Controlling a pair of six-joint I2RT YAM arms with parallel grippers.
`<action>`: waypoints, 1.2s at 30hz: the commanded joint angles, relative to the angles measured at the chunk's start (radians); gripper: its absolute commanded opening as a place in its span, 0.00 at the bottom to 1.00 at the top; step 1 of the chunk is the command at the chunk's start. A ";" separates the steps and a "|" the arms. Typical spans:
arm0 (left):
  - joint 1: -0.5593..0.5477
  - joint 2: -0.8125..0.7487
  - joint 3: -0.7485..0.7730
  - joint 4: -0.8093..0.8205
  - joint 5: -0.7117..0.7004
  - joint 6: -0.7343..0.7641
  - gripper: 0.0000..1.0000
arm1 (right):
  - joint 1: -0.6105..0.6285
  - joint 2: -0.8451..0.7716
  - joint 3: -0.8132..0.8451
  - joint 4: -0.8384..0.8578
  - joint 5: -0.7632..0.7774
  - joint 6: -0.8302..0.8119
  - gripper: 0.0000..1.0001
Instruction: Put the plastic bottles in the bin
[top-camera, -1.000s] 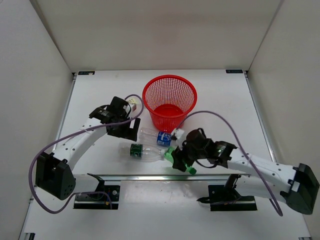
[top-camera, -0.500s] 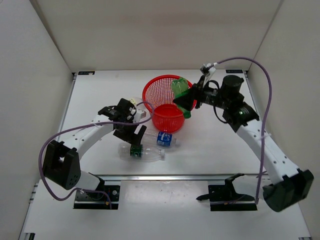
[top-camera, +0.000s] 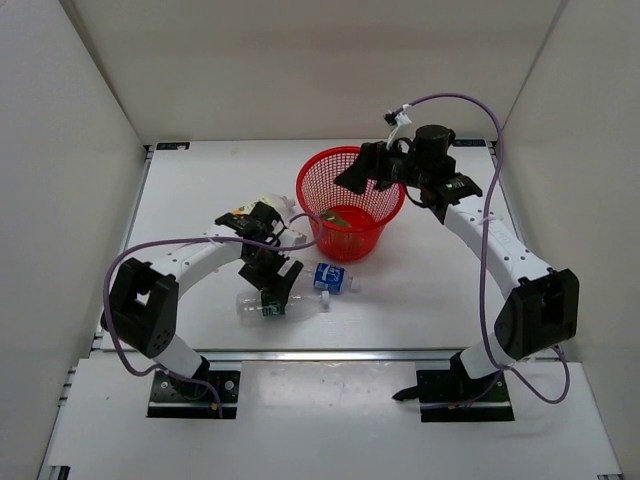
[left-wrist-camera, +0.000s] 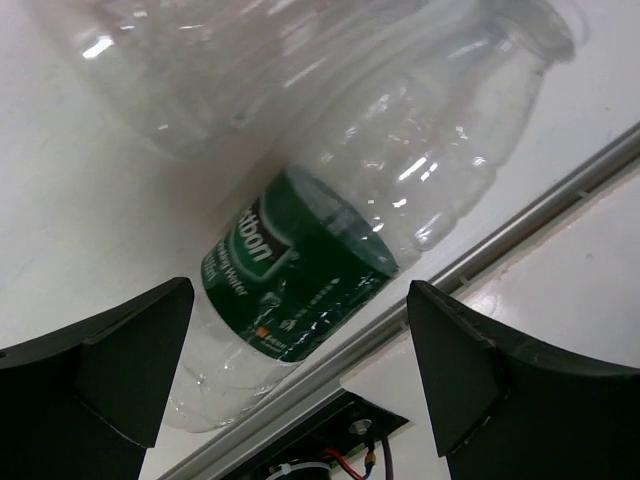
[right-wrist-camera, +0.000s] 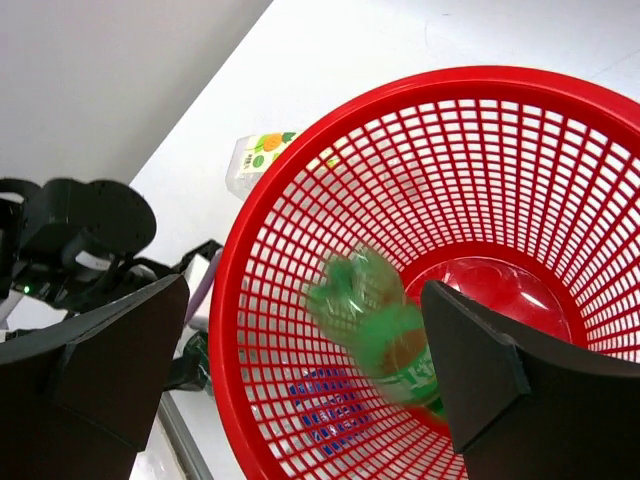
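Observation:
The red mesh bin (top-camera: 390, 205) stands at the table's middle back. A green tinted bottle (right-wrist-camera: 385, 325), blurred, drops free inside the bin (right-wrist-camera: 232, 262), below my open right gripper (right-wrist-camera: 305, 300), which hovers over the bin's far rim (top-camera: 355, 178). My left gripper (top-camera: 272, 290) is open, its jaws straddling a clear bottle with a dark green label (left-wrist-camera: 300, 265) lying on the table (top-camera: 262, 303) without touching it. A clear bottle with a blue label (top-camera: 327, 277) lies just beyond. The white fruit-print bottle (right-wrist-camera: 262, 155) lies left of the bin by the left arm.
A metal rail (top-camera: 330, 352) runs along the table's near edge, right by the dark-green-label bottle (left-wrist-camera: 520, 230). White walls enclose the table on three sides. The left arm's purple cable (top-camera: 200, 245) loops over the table's left part.
My right gripper carried the green tinted bottle from the table's front up over the bin and opened; the bottle now falls inside. My left gripper moved nearer, over the dark-green-label bottle.

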 joint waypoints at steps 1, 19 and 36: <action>-0.012 -0.003 -0.004 0.008 0.080 0.025 0.99 | -0.039 -0.020 0.012 0.060 -0.046 0.048 0.99; -0.219 -0.410 -0.299 0.263 -0.343 -0.457 0.99 | -0.053 -0.276 -0.207 0.031 0.171 0.042 0.99; -0.345 -0.290 -0.329 0.394 -0.343 -0.390 0.98 | -0.157 -0.566 -0.276 -0.145 0.270 0.016 0.99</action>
